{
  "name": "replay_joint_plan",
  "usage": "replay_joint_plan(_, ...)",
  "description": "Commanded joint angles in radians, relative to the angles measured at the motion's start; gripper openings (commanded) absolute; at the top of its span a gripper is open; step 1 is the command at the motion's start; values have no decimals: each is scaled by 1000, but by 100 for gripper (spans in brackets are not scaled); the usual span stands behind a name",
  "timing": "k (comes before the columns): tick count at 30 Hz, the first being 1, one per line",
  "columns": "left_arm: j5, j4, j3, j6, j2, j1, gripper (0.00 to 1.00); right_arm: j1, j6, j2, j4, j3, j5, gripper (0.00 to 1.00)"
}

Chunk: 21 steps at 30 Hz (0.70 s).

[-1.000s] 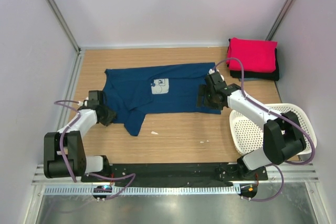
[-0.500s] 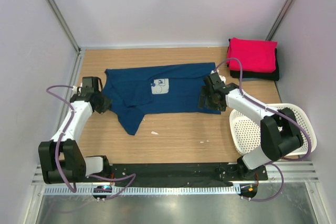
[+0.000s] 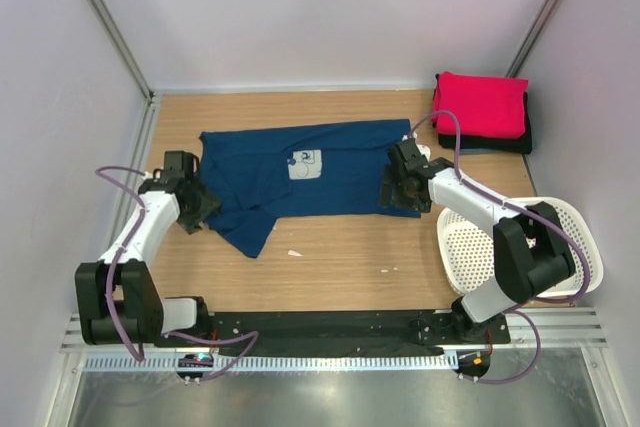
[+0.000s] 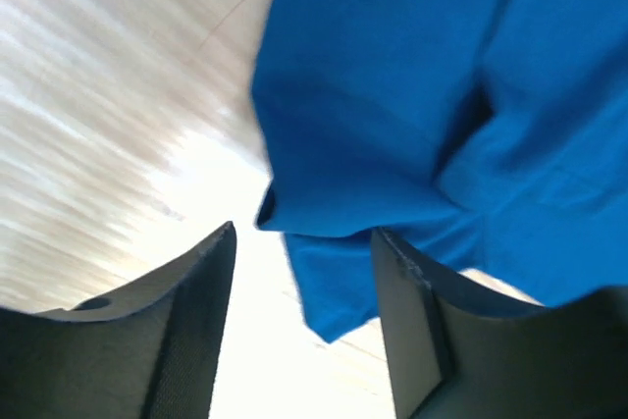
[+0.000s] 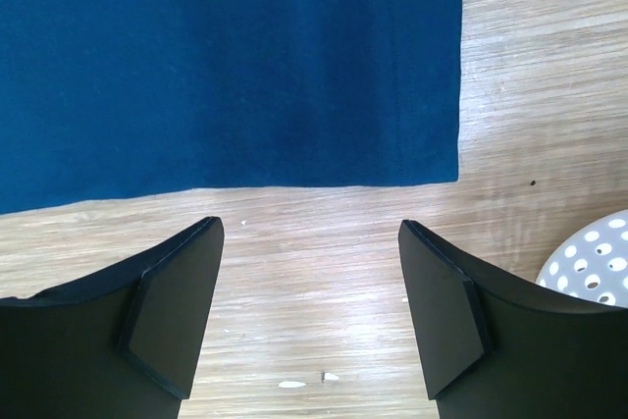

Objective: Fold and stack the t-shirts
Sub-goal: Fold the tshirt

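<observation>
Jaws on both arms gape empty beside the navy t-shirt (image 3: 300, 172); basket (image 3: 460, 252) and pink t-shirt (image 3: 480, 102) lie right.

The top view looks steeply down from behind the arms, taking in the whole table (image 3: 340, 267). Both wrist views look down from close by at edges of the navy t-shirt (image 3: 260, 162), which all three share; the right's lower-right corner catches the basket (image 5: 599, 257).
</observation>
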<state>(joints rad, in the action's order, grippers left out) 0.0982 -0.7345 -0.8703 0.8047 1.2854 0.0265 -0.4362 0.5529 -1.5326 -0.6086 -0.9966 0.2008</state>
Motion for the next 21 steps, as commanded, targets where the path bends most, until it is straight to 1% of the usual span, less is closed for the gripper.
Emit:
replay_joint_plan(1,25,-11,43,16,-24,-5,60,4,4,22,-6,-8,37,78)
replay_joint_plan(2,17,-17,60,27,-47,-7,60,4,2,26,-14,-10,40,78)
replay_joint_plan(3,8,-31,73,49,-113,-13,61,4,2,35,-16,-10,43,78)
replay_joint_plan(5,-12,-37,105,85,-184,-17,60,4,4,45,-28,-8,52,78)
replay_joint_plan(6,-12,-39,137,123,-220,-55,59,4,2,46,-28,-8,52,79)
replay_joint_plan(7,-11,-37,158,143,-266,-65,59,4,5,45,-26,-8,51,79)
replay_joint_plan(9,9,-8,220,174,-290,-89,54,4,4,37,-26,-10,43,78)
replay_joint_plan(12,3,61,258,200,-255,-103,49,4,-4,8,-26,-25,29,78)
replay_joint_plan(14,1,84,254,206,-201,-111,47,4,-13,-3,-33,-42,29,78)
replay_joint_plan(18,41,159,246,212,-132,-137,46,4,-22,-4,-39,-54,52,79)
replay_joint_plan(21,32,240,255,214,-74,-145,45,4,-22,-6,-39,-51,52,79)
